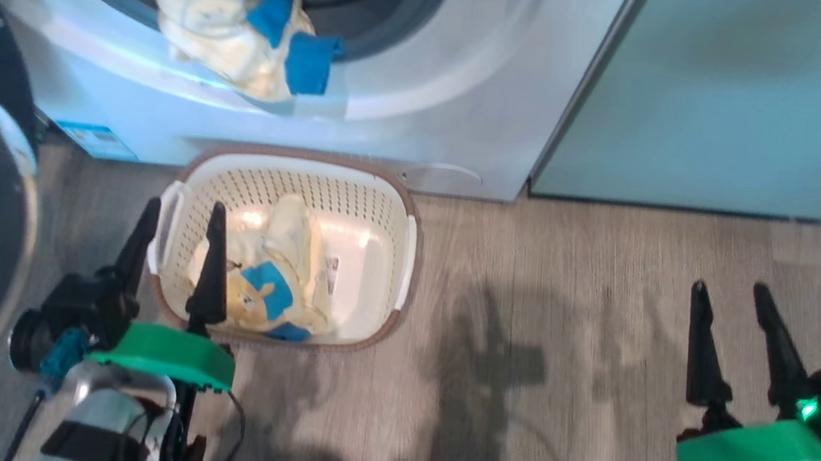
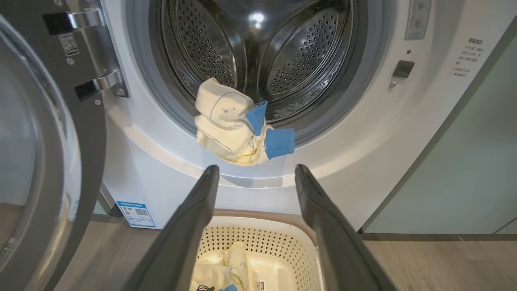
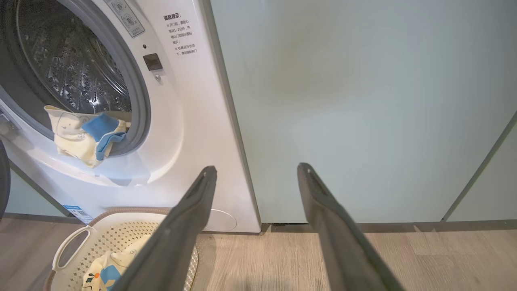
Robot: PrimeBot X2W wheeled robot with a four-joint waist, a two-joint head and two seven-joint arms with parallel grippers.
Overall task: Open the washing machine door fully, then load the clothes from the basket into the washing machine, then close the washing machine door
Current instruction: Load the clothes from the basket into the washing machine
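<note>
At the washing machine [image 1: 427,114], left gripper [image 1: 185,209] and right gripper [image 1: 730,287] gape empty; the blue-cuffed garment [image 1: 228,33] draped over its lip may slide out.

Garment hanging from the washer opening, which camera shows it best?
The left wrist view: the garment hangs mid-frame, whole, over the lip of the washer. The head view catches it from above at the top edge, partly cropped. The right wrist view shows it small, side-on, far left.

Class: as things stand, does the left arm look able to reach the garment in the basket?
Probably yes: the left fingers stand open at the basket, and nothing covers the garment.
</note>
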